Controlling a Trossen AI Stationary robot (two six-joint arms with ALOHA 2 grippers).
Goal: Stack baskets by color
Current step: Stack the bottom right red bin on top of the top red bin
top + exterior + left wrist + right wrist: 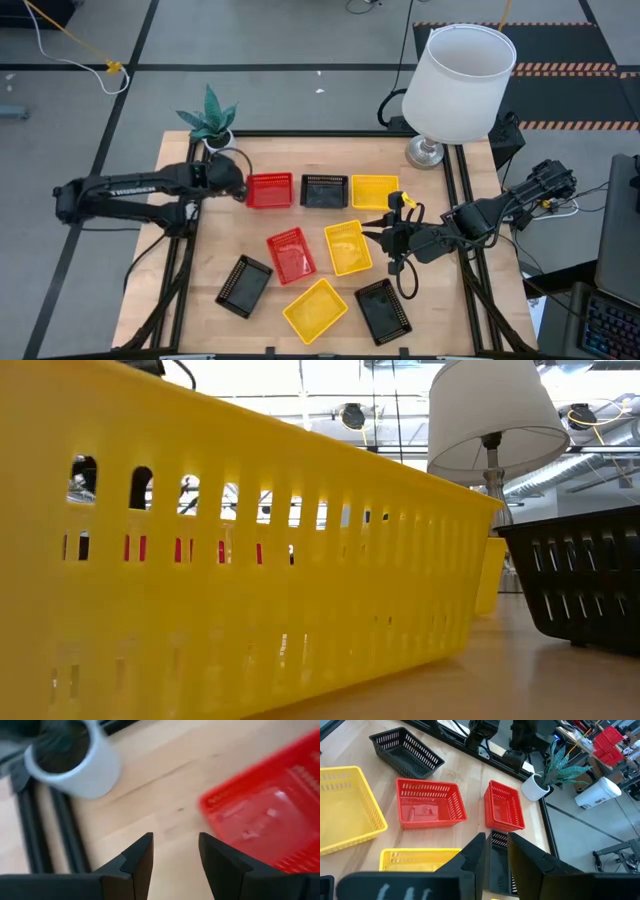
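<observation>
Red mesh of the far-row basket (269,190) lies just beside the left gripper (175,852), whose fingers stand apart around bare wood near the plant pot (75,762), apparently holding nothing, while the right gripper (496,851) waits narrowly parted above the middle baskets.

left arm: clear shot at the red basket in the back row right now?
Probably yes. The left gripper sits right beside that red basket, fingers open and empty, with only bare table between them in the left wrist view. The potted plant stands behind, off the path.
</observation>
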